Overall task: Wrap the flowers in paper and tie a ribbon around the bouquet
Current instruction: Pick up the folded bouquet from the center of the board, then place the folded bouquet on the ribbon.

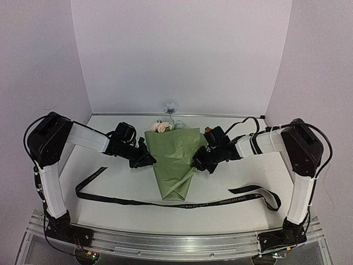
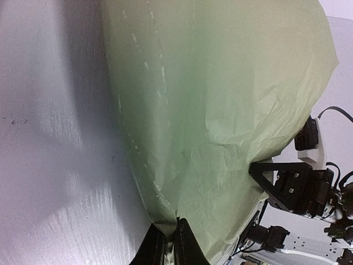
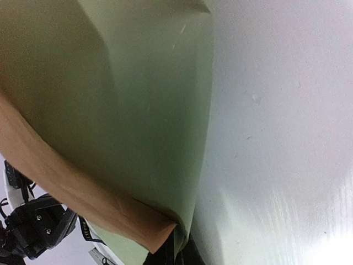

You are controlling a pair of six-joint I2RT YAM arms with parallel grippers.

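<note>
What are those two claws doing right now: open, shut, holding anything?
Left gripper: closed, pinching the left edge of the paper.
Right gripper: closed, pinching the paper's right edge.

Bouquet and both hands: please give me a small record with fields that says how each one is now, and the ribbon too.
bouquet: green cone lying on the table, narrow tip toward the arms
flowers: cream and blue heads poke out at the far, wide end
left hand: shut on the left edge of the paper
right hand: shut on the right edge, where the tan reverse shows
ribbon: loose on the table, passing by the cone's tip, not tied
</note>
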